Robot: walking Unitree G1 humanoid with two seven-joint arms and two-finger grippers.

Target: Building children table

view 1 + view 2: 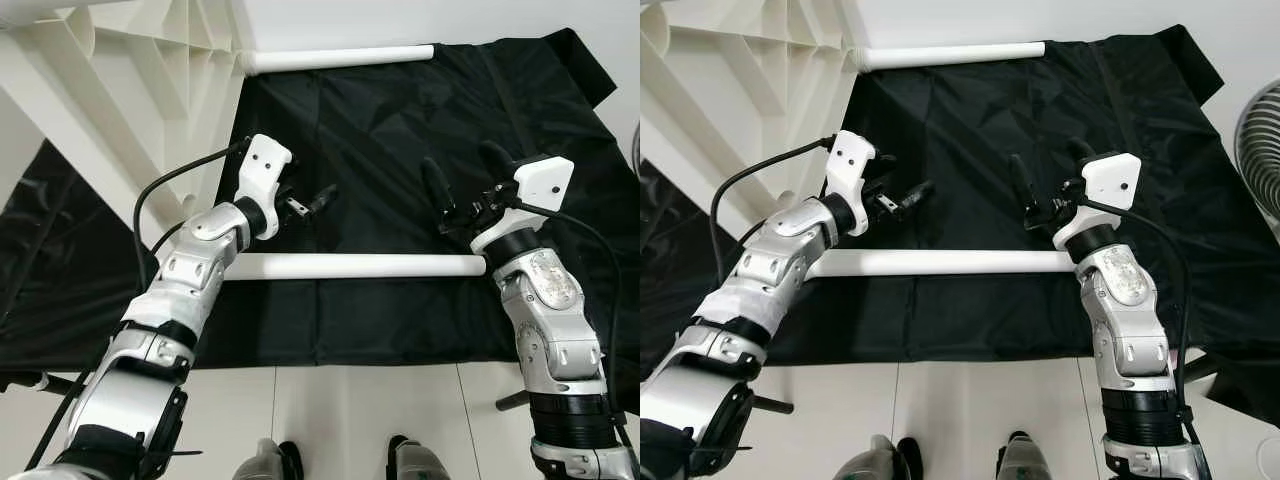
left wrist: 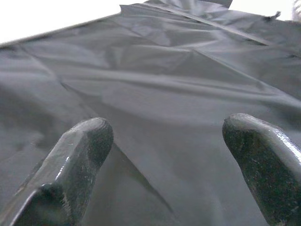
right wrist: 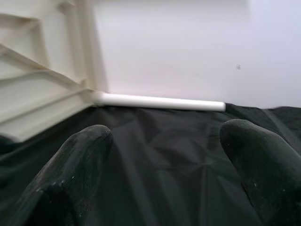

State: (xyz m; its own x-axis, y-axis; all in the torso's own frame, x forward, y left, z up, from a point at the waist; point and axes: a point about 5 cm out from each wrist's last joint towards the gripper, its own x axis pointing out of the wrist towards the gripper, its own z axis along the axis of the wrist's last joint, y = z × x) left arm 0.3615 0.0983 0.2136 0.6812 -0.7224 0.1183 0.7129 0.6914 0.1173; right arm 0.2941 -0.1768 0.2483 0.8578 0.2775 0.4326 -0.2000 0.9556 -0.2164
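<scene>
Two end effectors hover over a black cloth (image 1: 380, 150), both with fingers spread and empty: left end effector (image 1: 312, 203), right end effector (image 1: 462, 180). Between the arms lies a white table leg (image 1: 350, 265); a second leg (image 1: 340, 58) joins the white tabletop (image 1: 110, 70).

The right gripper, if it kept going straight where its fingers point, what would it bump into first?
Probably the black cloth if it dips. Otherwise the right gripper, fingers open, looks headed for the white wall above the far table leg. Depth is hard to judge.
</scene>
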